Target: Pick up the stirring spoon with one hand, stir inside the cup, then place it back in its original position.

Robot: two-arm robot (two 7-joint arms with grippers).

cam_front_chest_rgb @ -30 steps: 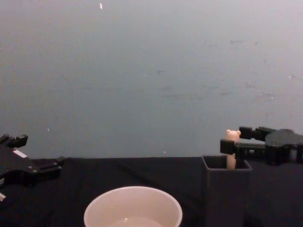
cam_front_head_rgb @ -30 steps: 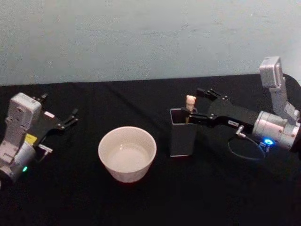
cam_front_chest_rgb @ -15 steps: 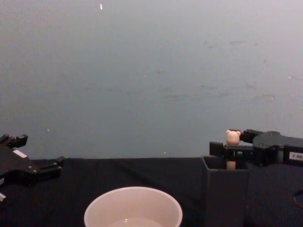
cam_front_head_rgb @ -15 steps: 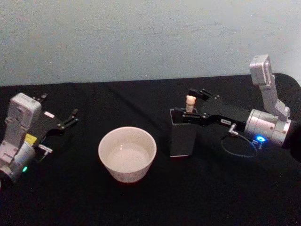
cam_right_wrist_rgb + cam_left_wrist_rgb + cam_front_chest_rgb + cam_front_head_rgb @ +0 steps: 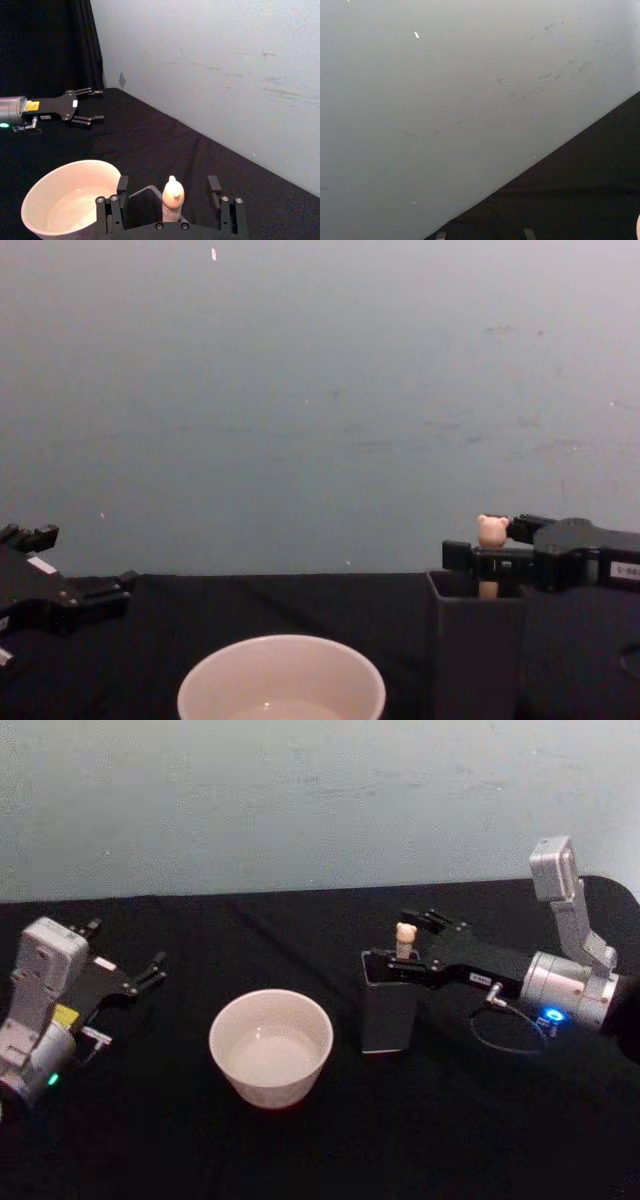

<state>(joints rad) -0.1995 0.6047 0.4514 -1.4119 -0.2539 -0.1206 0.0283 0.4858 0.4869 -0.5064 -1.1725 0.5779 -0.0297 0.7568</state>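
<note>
Right end effector (image 5: 398, 942): spread wide around the spoon (image 5: 405, 934).
Spoon: upright in the holder (image 5: 388, 1015).
Cup (image 5: 270, 1045): at holder's 9 o'clock.
Left end effector (image 5: 152, 970): spread, desk's (image 5: 450, 1120) 9 o'clock.

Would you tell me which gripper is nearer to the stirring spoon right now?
Right. The right gripper has open jaws either side of the stirring spoon, above the dark holder; the left gripper sits far off, beyond the cup.
</note>
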